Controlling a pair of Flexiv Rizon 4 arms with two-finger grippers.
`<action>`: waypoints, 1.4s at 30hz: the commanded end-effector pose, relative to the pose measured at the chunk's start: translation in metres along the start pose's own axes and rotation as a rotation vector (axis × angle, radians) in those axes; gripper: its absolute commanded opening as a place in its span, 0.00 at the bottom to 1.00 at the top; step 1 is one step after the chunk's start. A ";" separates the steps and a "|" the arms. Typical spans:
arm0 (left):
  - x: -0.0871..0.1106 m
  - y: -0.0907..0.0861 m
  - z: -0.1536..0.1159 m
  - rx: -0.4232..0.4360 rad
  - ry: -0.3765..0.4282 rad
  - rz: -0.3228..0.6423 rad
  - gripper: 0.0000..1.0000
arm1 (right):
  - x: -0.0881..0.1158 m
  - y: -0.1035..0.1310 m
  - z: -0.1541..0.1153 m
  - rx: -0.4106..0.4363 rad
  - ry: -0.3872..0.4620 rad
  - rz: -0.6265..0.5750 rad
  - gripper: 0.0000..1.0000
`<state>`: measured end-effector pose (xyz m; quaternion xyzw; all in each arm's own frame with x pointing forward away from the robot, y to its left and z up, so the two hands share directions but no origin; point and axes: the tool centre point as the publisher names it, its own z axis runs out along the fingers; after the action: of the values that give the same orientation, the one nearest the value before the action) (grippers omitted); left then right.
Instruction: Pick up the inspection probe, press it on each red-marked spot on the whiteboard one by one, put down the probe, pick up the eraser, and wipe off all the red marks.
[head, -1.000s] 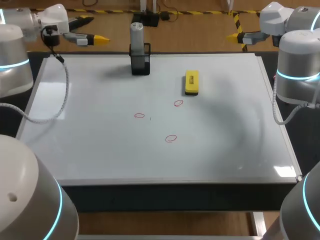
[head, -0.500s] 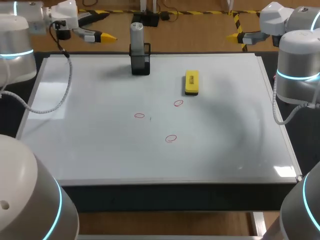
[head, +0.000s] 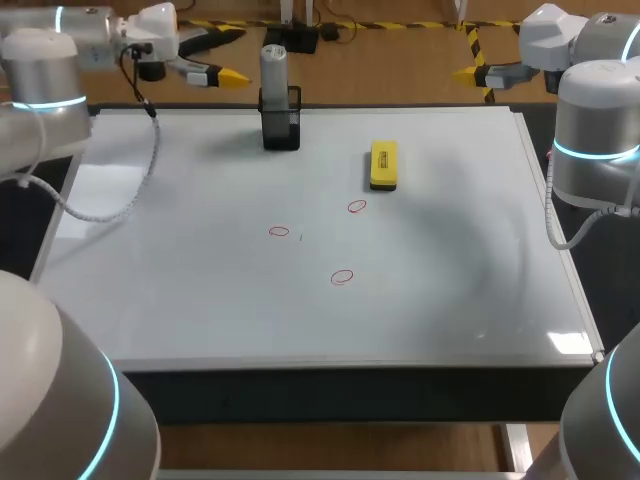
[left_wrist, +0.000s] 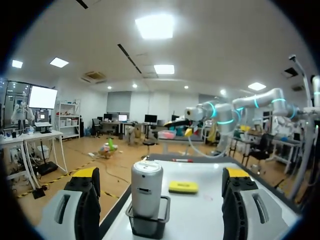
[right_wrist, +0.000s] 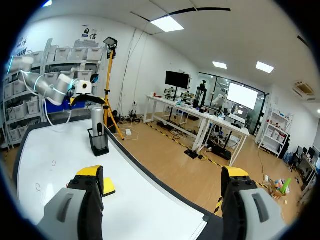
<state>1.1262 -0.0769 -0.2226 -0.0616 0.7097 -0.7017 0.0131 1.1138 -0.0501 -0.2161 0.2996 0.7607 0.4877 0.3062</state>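
From above, the left tool (head: 232, 57) hangs released and empty just beyond the whiteboard's (head: 180, 310) far edge, left of the probe (head: 273, 68). The probe stands upright in its holder (head: 281, 128) at that far edge. The right tool (head: 470, 58), also released and empty, sits off the far right corner. The count is one probe, one holder, one eraser (head: 383, 165) lying right of the holder, two tools, and three red marks (head: 279, 232) near the middle, all unwiped. In the left wrist view the probe stands ahead, between the spread fingers and slightly left of centre. A crooked approach would likely clip its cap and tip the holder, or a tight pull might lift the holder along with it. In the right wrist view the eraser lies partly hidden behind one finger, and only two marks show. A mark could probably be missed from here.
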 end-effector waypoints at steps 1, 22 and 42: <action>-0.013 0.014 0.012 0.028 0.105 -0.003 1.00 | 0.000 0.000 0.000 0.000 0.000 0.000 1.00; -0.030 0.044 0.058 0.029 0.133 -0.032 1.00 | 0.000 0.000 0.000 0.000 0.000 0.000 1.00; -0.038 0.055 0.064 0.021 0.120 -0.046 1.00 | 0.000 0.000 0.000 0.000 0.000 0.000 1.00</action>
<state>1.1602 -0.1360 -0.2790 -0.0495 0.7019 -0.7099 -0.0296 1.1138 -0.0500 -0.2161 0.2996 0.7607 0.4877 0.3062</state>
